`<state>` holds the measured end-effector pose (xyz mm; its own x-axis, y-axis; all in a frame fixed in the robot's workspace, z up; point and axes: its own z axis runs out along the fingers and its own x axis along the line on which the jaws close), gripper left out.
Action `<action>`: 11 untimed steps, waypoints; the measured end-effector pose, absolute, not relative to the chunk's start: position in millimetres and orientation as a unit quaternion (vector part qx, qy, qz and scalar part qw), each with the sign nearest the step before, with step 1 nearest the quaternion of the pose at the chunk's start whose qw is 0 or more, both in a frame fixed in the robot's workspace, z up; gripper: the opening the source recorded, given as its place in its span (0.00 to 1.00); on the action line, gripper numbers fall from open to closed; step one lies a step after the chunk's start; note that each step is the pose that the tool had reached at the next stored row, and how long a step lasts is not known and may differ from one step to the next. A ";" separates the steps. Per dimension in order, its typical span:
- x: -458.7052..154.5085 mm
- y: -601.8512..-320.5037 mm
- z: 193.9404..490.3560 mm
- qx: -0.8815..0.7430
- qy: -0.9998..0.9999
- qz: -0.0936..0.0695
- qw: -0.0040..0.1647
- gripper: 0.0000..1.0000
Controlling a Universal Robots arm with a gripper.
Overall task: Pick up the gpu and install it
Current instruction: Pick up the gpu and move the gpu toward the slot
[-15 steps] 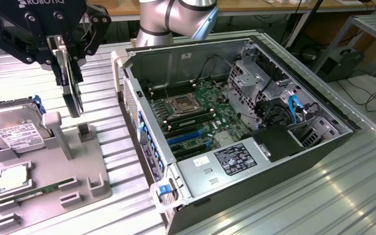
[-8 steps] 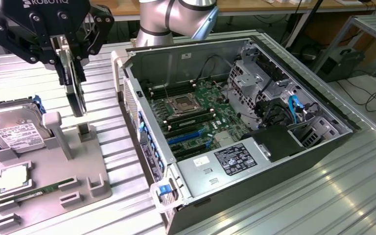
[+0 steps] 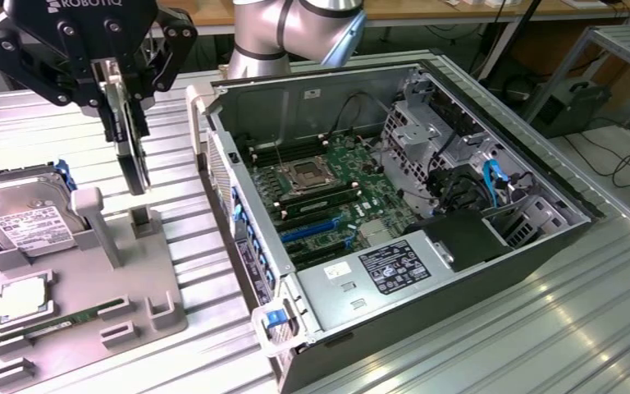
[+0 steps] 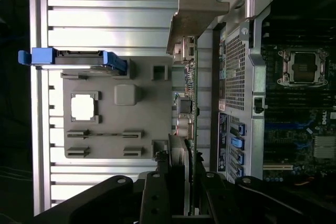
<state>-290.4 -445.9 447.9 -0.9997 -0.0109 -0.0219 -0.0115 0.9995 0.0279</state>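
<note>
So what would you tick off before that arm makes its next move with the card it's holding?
1. Grip: black gripper shut on the thin dark circuit card with the silver end bracket: ok.
2. Card hanging upright, on edge: ok.
3. Card clear of the grey plastic holder tray: ok.
4. Open black computer case, with the green motherboard exposed: ok.
5. Blue card slots unoccupied: ok, as far as visible.
</note>
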 end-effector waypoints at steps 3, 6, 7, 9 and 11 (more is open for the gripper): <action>-287.8 -445.9 447.9 -0.006 1.000 0.014 0.011 0.27; -285.9 -445.9 447.8 -0.006 1.000 0.014 0.011 0.27; -285.4 -445.9 447.8 -0.006 1.000 0.014 0.011 0.27; -284.2 -445.9 447.9 -0.006 1.000 0.014 0.011 0.27; -283.0 -445.9 447.9 -0.006 1.000 0.014 0.011 0.27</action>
<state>-283.0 -445.9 447.9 -0.9997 -0.0109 -0.0219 -0.0115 0.9995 0.0279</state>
